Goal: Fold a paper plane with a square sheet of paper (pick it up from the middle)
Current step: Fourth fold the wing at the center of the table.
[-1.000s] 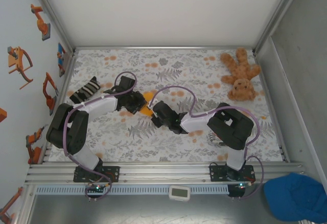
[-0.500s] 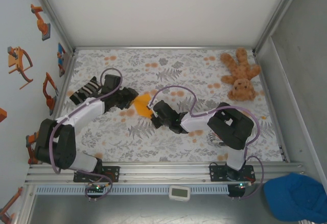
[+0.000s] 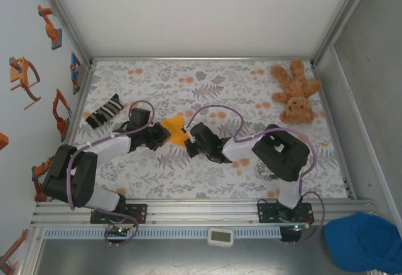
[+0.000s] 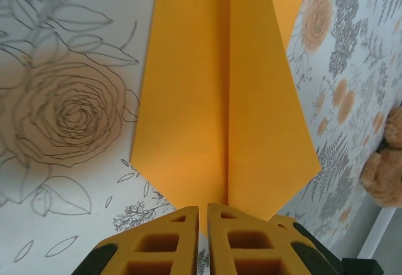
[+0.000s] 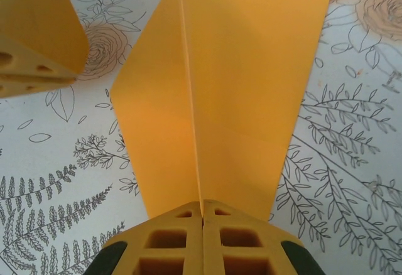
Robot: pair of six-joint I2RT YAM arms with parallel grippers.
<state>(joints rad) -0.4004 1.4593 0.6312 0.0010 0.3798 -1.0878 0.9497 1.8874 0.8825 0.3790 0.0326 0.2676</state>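
The orange square sheet of paper lies on the flowered table, folded into flaps with a crease down its middle. My right gripper is at its right end, shut on the raised centre fold. My left gripper is at the paper's left edge. Its jaws are nearly together, the tips are over the paper's near edge, and no fold shows between them. In the right wrist view the left fingers stand a little apart from the paper.
A brown teddy lies at the back right. A striped packet lies at the left, close behind my left arm. Metal frame rails and walls border the table. A blue cap lies outside the front right corner.
My left gripper drew back off the paper to the left, opened briefly, then returned shut to the paper's left edge. The right gripper kept its hold and barely moved.
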